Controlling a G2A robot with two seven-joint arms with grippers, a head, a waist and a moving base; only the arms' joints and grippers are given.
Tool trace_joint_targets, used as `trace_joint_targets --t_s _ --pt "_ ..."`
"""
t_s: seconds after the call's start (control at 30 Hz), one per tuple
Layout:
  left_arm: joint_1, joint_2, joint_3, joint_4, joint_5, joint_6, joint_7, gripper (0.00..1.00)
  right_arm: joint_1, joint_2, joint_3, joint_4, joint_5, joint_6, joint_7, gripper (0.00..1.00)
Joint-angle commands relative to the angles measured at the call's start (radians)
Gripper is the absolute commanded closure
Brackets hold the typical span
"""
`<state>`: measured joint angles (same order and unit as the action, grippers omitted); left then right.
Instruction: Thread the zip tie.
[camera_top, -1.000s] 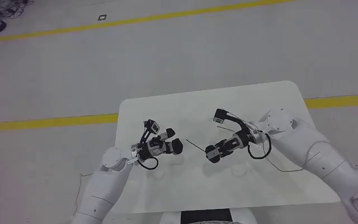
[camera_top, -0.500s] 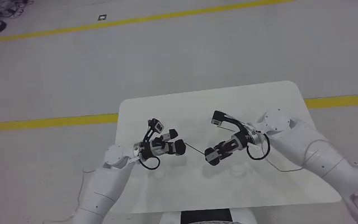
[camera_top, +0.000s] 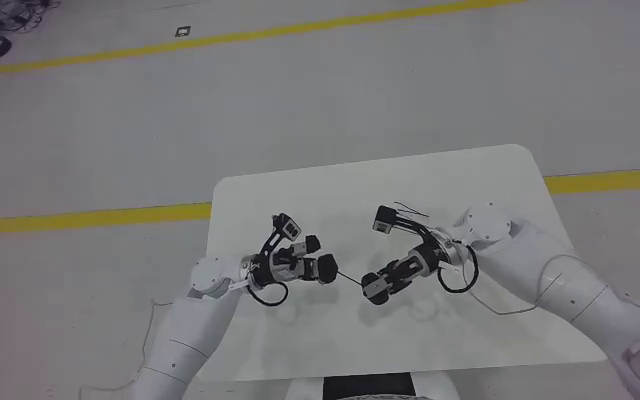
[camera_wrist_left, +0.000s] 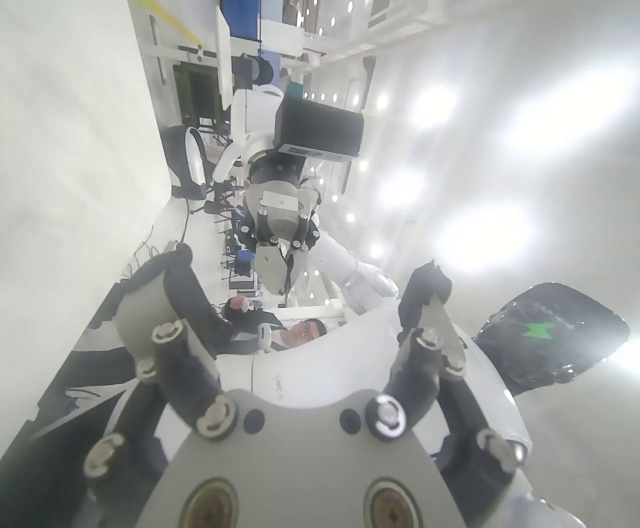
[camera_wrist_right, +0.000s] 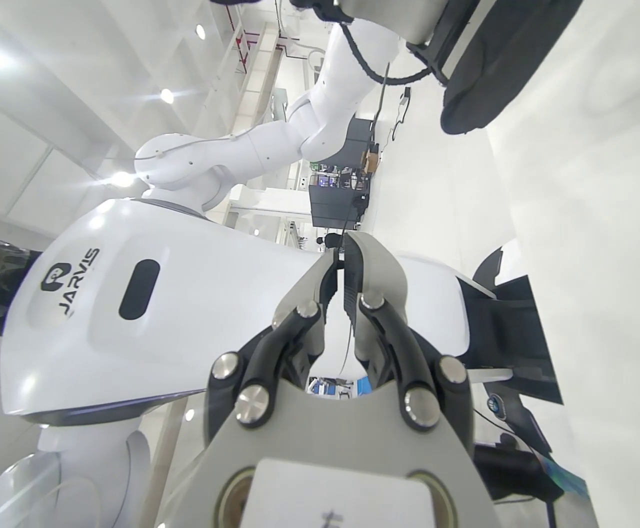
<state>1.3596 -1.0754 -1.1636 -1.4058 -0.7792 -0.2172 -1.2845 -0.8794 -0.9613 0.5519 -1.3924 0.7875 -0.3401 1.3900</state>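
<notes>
My right claw (camera_wrist_right: 345, 250) is clenched on the zip tie (camera_top: 347, 277), held above the middle of the bench (camera_top: 300, 190). Its free end points at my left claw (camera_wrist_left: 302, 265), which is spread wide just beside it. I judge threading not yet begun: no loop, and that end is ungrasped.

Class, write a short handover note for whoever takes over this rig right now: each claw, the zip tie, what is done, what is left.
Right claw: shut on the zip tie, above the table.
Left claw: open, facing it, beside the tie's free end.
Done: tie lifted and held out.
To do: grip the free end and thread it; no loop is visible.
</notes>
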Motion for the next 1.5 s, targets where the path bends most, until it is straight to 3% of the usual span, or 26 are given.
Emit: trace_joint_targets --t_s 0.0,0.07,0.27,0.7,1.47 --pt "-0.002 0.001 0.003 0.004 -0.008 -0.003 -0.012 0.58 0.010 0.001 -0.018 0.003 0.011 0.000 0.000 1.00" --pt "-0.004 0.001 0.006 0.008 -0.012 -0.005 -0.016 0.71 0.019 0.001 -0.034 0.008 0.020 0.000 0.000 1.00" --pt "-0.011 0.002 0.019 0.021 -0.008 -0.010 -0.023 0.80 0.041 -0.001 -0.067 0.028 0.048 0.000 0.000 1.00" --pt "-0.022 0.005 0.043 0.037 -0.002 -0.020 -0.042 0.74 0.058 -0.010 -0.085 0.051 0.068 0.000 0.000 1.00" --pt "-0.045 0.007 0.090 0.051 -0.003 -0.030 -0.052 0.82 0.076 -0.051 -0.119 0.108 0.060 0.000 0.000 1.00"
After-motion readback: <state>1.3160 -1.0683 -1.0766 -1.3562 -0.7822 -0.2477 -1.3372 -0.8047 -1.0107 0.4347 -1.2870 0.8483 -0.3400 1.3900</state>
